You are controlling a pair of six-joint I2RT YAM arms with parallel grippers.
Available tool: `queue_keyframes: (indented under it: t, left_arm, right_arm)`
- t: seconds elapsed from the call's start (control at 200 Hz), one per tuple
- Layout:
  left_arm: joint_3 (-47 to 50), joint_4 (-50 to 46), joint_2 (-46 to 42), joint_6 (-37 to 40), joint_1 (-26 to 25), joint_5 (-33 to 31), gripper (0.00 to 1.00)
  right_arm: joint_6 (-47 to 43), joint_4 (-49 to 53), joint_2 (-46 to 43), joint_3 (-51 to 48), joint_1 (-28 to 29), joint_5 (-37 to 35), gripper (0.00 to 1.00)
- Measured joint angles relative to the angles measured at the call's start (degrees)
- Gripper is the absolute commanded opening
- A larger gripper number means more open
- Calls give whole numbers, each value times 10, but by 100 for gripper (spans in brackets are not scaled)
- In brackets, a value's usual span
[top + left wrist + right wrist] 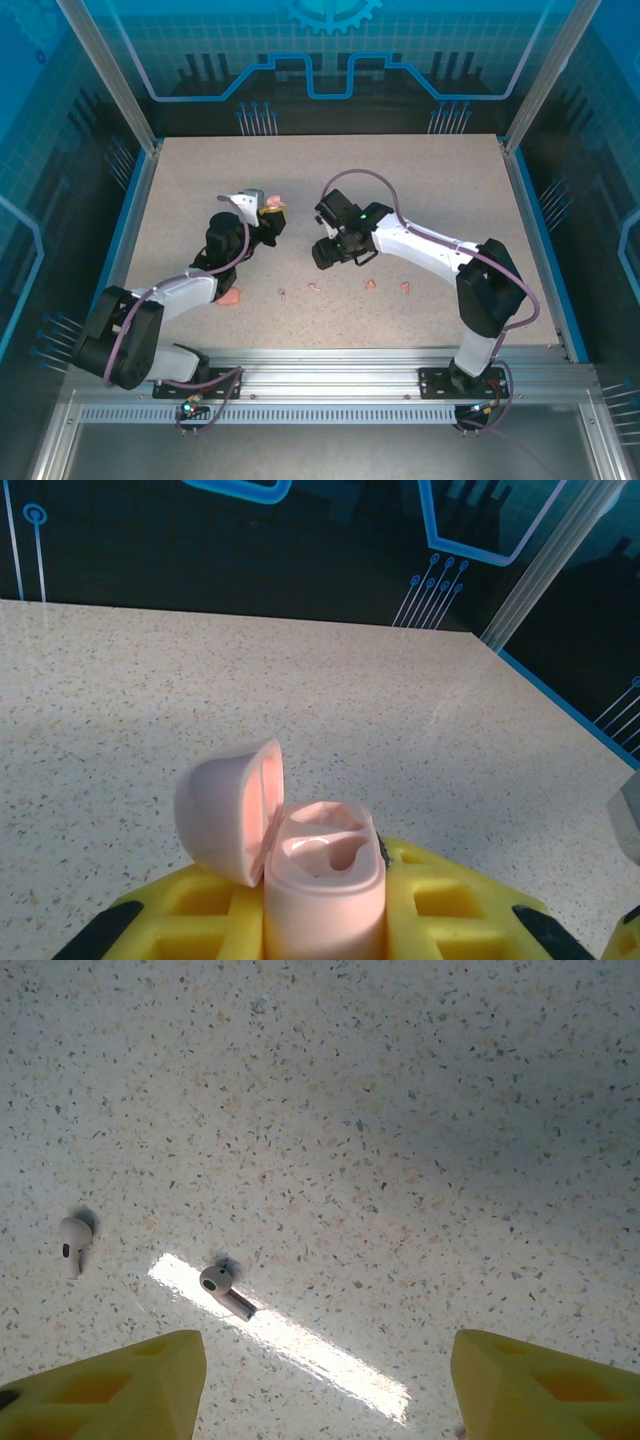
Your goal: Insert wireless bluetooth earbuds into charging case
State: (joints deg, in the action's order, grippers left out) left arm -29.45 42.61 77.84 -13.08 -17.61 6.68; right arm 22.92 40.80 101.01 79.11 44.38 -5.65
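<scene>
My left gripper (272, 208) is shut on a rounded-rectangular pink charging case (325, 880) and holds it upright above the table. The case's lid (230, 810) is flipped open to the left, and both wells look hollow. Yellow fingers (450, 900) press on its two sides. Several earbuds lie in a row on the table: two pale ones (282, 293) (314, 287) and two stronger pink ones (370, 284) (405, 288). My right gripper (325, 1385) is open and hovers over the table. The two pale earbuds (72, 1240) (225, 1290) lie to its left, outside the jaws.
A second pink case (230, 297) sits by the left arm's forearm, partly hidden by it. The speckled table (440, 190) is bounded by blue rails at the sides and a metal rail at the near edge.
</scene>
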Motion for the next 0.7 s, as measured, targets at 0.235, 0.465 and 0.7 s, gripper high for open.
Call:
queue_keyframes:
  t: [0.235,0.465,0.7]
  left_arm:
    - [11,14,-10,1,-5,-1,0]
    - [31,40,-17,1,-6,-18,0]
    - [33,45,-26,0,-6,-26,0]
  right_arm:
    - [-8,8,8,19,7,-4,66]
    - [-11,8,12,23,11,-6,66]
    - [-11,12,12,23,14,-11,66]
